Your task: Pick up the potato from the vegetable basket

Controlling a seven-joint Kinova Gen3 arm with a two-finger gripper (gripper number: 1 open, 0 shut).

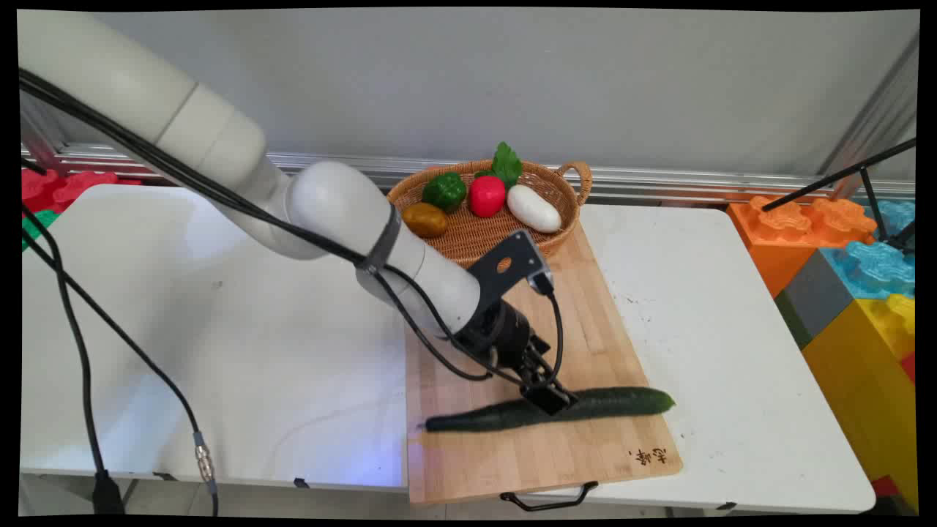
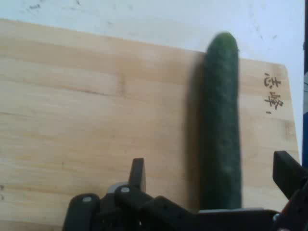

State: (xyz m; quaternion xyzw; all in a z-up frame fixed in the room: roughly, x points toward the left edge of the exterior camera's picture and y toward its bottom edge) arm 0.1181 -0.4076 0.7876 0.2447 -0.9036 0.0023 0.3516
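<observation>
Gripper [image 1: 547, 396], fingers spread wide, straddles the middle of a cucumber [image 1: 622, 401] lying crosswise near the front edge of the wooden cutting board [image 1: 527, 454]; wicker basket [image 1: 476, 234] of vegetables at the worktop's [image 1: 219, 329] back edge.

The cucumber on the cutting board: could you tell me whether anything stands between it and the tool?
Nothing visible does. The tool is right over the cucumber, which lies flat on the cutting board; in the hand view it runs up between the open fingers.
</observation>
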